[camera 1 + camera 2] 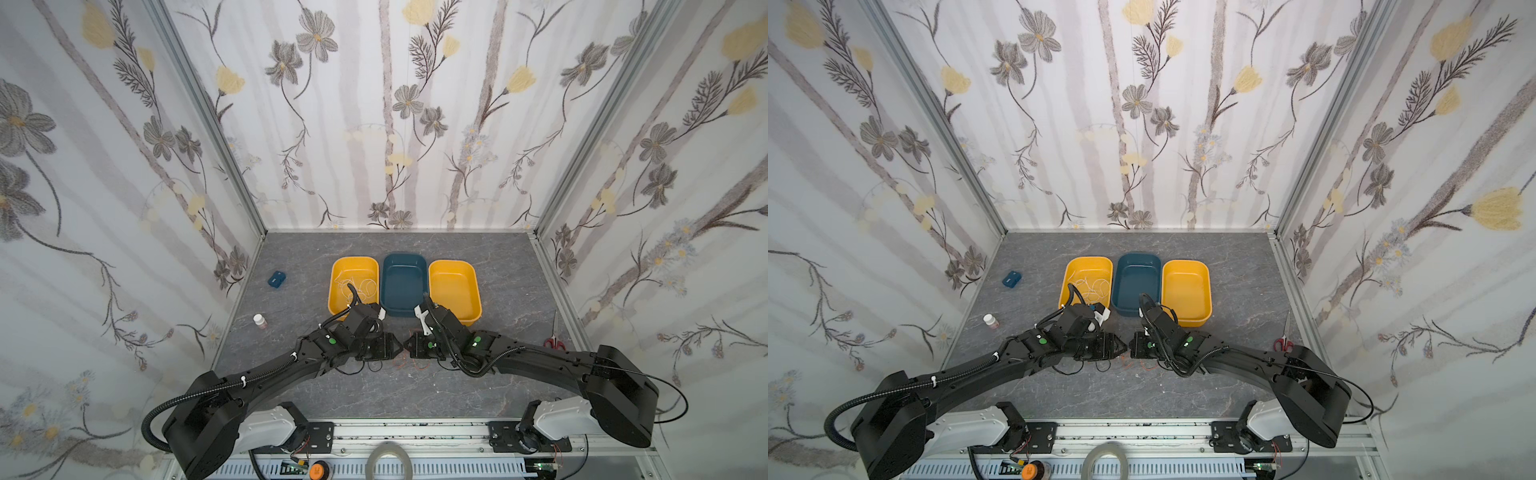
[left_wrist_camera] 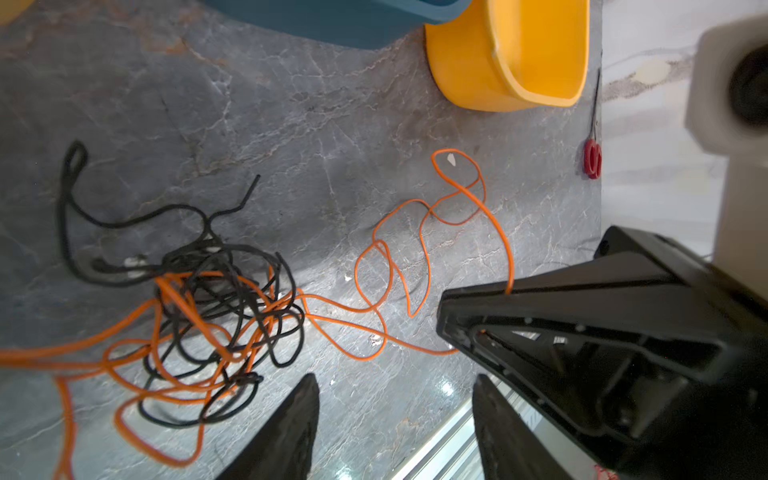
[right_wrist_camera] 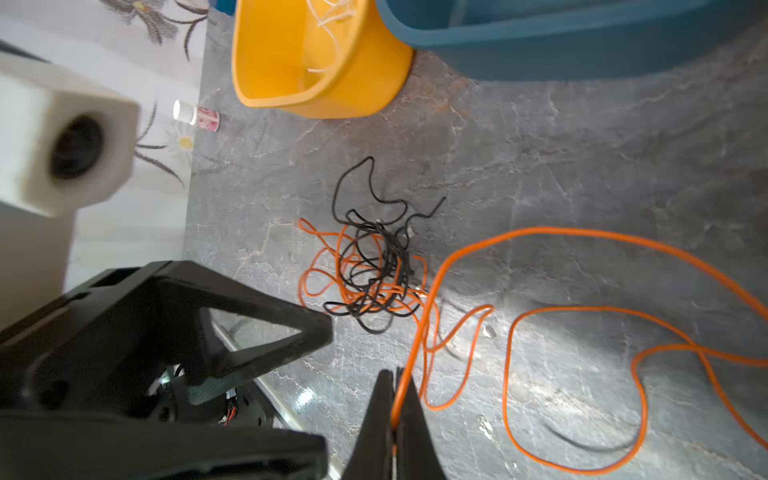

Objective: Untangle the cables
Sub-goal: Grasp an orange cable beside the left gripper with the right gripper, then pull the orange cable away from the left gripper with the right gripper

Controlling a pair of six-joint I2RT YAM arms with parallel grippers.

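Observation:
An orange cable (image 2: 419, 232) and a black cable (image 2: 208, 266) lie knotted together on the grey table, and loose orange loops spread away from the knot. My right gripper (image 3: 397, 374) is shut on a strand of the orange cable (image 3: 582, 235) that leads back to the black tangle (image 3: 374, 257). My left gripper (image 2: 395, 382) is open with only bare table between its fingers, and it is close beside the knot. In both top views the two grippers (image 1: 400, 348) (image 1: 1130, 345) nearly meet tip to tip at the table's middle. A white cable (image 1: 357, 286) lies in the left yellow bin.
Three bins stand behind the grippers: a yellow bin (image 1: 334, 286), a blue bin (image 1: 403, 286) and a second yellow bin (image 1: 455, 291). Red scissors (image 1: 555, 340) lie by the right wall. A small bottle (image 1: 259, 321) and a blue box (image 1: 277, 279) sit at the left.

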